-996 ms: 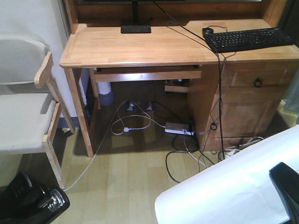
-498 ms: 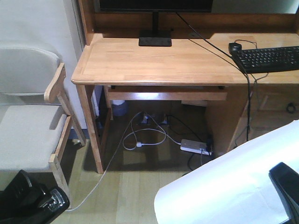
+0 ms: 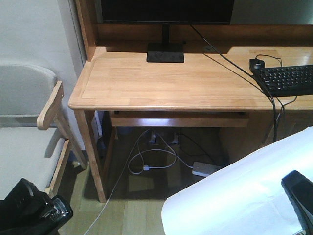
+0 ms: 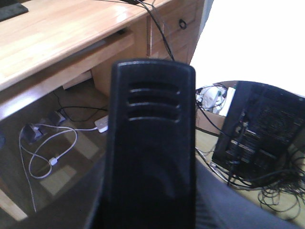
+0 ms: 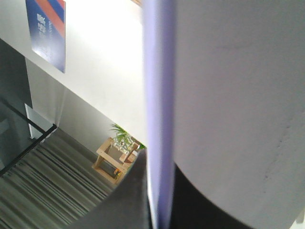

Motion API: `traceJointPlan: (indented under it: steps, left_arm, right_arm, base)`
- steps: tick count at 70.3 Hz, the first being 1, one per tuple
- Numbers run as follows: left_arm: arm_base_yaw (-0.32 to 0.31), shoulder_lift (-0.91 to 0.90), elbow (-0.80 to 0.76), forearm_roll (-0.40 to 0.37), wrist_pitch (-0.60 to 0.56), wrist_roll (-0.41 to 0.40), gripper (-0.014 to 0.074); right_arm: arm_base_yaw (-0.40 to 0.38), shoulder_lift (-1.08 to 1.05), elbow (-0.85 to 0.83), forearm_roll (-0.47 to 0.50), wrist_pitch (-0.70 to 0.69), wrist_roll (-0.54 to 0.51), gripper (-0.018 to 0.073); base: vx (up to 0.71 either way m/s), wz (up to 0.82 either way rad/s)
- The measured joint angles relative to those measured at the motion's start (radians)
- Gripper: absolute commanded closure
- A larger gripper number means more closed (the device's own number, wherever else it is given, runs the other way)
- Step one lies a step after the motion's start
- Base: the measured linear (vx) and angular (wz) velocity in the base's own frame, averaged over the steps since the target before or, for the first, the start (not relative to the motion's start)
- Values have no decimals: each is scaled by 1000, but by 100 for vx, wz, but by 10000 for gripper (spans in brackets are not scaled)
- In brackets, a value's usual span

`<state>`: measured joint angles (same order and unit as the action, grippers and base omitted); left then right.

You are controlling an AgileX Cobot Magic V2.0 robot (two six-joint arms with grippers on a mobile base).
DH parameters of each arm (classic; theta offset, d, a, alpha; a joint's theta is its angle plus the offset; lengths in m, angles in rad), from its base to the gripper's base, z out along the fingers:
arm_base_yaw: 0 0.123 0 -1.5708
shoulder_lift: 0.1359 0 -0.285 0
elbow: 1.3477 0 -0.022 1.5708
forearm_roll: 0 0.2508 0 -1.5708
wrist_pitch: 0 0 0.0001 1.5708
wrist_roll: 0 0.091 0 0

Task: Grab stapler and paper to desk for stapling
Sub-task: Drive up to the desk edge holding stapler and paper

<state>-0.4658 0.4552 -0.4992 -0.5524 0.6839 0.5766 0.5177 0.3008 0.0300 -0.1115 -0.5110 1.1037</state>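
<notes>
The left pincer [image 4: 152,195] is closed on a small black stapler with a silver metal channel [image 4: 152,129]. In the left wrist view the stapler's ribbed black top fills the middle, with blurred dark fingers [image 4: 97,200] at either side of its base. In the front view the same pincer [image 3: 27,210] sits low at the left corner, the stapler's silver metal [image 3: 57,210] pointing right, above the floor and well short of the surface.

The right pincer [image 5: 159,212] grips a thin stack of plain white paper [image 5: 233,95]. The right wrist view looks along the paper's edge, which runs down between two dark fingers [image 5: 128,200]. From the front, one black finger [image 3: 298,196] lies on the broad white sheet [image 3: 230,196], which hangs in the air at lower right, in front of the surface and below it.

Beyond both stands the wide light-wood surface with a grooved border [image 3: 171,81], seen also from the left wrist [image 4: 47,28]. On it are a black flat monitor foot [image 3: 165,51] at the back, and at the right a black keyboard [image 3: 288,79] with a black mouse [image 3: 256,63] just beside its far corner. A pale cushioned chair with wooden arms [image 3: 24,122] stands to the left. Under the surface, a white power strip [image 3: 205,169] and looped cables [image 3: 146,161] lie on the floor.
</notes>
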Motion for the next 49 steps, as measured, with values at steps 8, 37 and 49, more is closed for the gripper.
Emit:
traceJointPlan:
  steps: [8, 37, 49]
  left_arm:
    - [0, 0, 0, 0, 0, 0, 603]
    - [0, 0, 0, 0, 0, 0, 603]
    - [0, 0, 0, 0, 0, 0, 603]
  right_arm:
    - [0, 0, 0, 0, 0, 0, 565]
    - [0, 0, 0, 0, 0, 0, 565]
    - [0, 0, 0, 0, 0, 0, 565]
  base:
    - [25, -3]
    - [24, -3]
    - [20, -2]
